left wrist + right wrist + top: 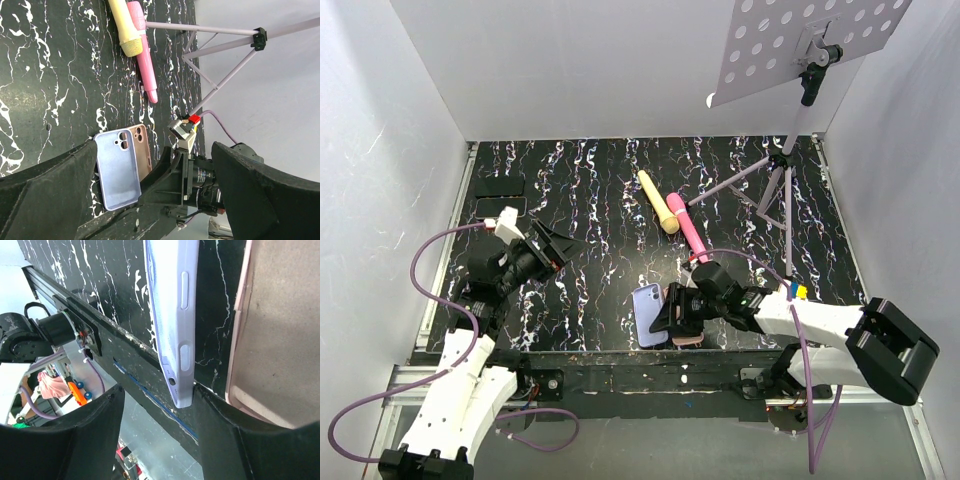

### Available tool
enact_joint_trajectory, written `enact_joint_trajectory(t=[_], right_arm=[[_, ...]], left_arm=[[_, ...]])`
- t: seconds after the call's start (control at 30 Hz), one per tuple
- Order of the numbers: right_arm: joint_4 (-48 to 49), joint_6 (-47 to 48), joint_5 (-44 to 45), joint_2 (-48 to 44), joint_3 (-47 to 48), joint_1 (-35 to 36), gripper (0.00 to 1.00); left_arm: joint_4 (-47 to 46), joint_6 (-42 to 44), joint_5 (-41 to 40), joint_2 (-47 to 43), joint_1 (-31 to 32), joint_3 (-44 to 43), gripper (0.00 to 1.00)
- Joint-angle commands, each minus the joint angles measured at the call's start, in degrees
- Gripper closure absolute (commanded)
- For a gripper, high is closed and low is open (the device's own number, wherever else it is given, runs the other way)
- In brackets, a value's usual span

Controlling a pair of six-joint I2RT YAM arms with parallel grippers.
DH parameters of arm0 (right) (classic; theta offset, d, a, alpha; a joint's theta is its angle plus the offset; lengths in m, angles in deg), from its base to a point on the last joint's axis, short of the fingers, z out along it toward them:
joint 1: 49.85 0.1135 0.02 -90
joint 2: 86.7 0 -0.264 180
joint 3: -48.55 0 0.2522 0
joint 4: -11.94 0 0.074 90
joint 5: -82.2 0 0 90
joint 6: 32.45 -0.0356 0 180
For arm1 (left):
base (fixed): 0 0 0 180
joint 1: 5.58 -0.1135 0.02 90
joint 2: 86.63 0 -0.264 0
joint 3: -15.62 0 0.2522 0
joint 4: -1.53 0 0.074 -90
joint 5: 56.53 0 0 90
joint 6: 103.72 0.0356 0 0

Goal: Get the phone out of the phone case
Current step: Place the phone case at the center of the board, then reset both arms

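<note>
1. Jaws. Your right gripper [675, 312] has them spread, pinching nothing. Your left gripper [555, 248] has them wide apart and empty.
2. Lavender case. It sits empty, open side up, on the table [600, 190], near the near edge. Its long axis runs near-to-far. It lies just left of the right gripper and well right of the left one, so the right arm is the nearer.
3. Other case. It sits just right of the lavender one with nothing in it. By this reading the phone is already out.
4. Views.
   - The right wrist shows the lavender case's buttoned side, its end in the gap close by one finger [222, 435], and bare table between the two cases. Whether that finger touches the lavender case cannot be told.
   - The top view hides most of the other case under the gripper.
   - The left wrist shows both camera corners side by side.
5. Surroundings. A pink stick [688, 226] and a yellow stick [658, 203] lie farther back.
</note>
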Motion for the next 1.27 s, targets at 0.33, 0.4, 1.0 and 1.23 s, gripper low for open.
enact_joint_trajectory(t=[0.33, 0.4, 1.0, 1.23], right_arm=[[-20.39, 10.41, 9.91, -13.36, 7.21, 0.31, 0.23], [-24.42, 12.69, 10.61, -15.91, 8.88, 0.31, 0.19], [-47.49, 32.47, 44.63, -46.68, 34.99, 0.31, 0.13], [-40.8, 32.13, 44.53, -53.53, 29.73, 0.31, 0.12]], left_arm=[[0.6, 3.31, 1.03, 1.5, 0.26, -4.3, 0.02], [1.21, 4.98, 0.59, 1.24, 0.17, -6.23, 0.02], [2.9, 24.42, -14.62, -6.32, 0.7, -34.37, 0.02], [-1.69, 21.86, -12.16, -7.73, 0.78, -30.67, 0.02]])
